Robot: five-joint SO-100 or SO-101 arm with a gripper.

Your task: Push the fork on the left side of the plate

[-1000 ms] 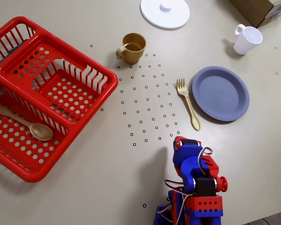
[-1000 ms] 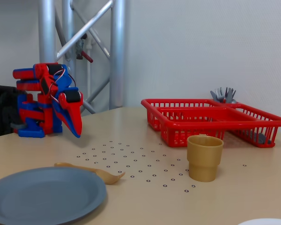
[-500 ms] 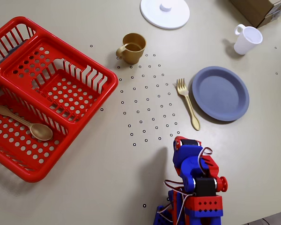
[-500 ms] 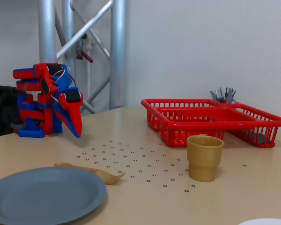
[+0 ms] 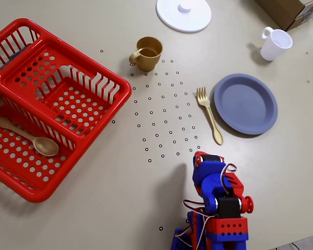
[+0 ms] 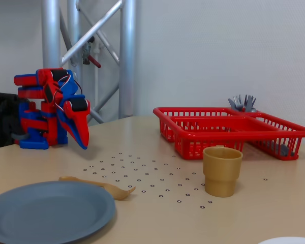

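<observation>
Fork [image 5: 209, 114] just left of plate [image 5: 246, 103], overhead | gripper [image 6: 82, 144] folded near base, jaws closed, empty | judge: little push needed; nudge handle lightly.

fork [image 5: 208, 114]: gold-tan
plate [image 5: 245, 103]: matte slate blue
gripper [image 6: 83, 144]: red and blue
cup [image 5: 147, 53]: gold-tan
basket [image 5: 52, 99]: bright red, perforated floor and slatted walls
spoon [image 5: 27, 137]: gold-tan
mug [image 5: 275, 44]: white
lid [image 5: 183, 14]: white
table [image 5: 125, 172]: beige, with a patch of small black ring marks
utensils [image 6: 242, 102] standing behind the basket: grey
poles [image 6: 125, 56]: silver metal
</observation>
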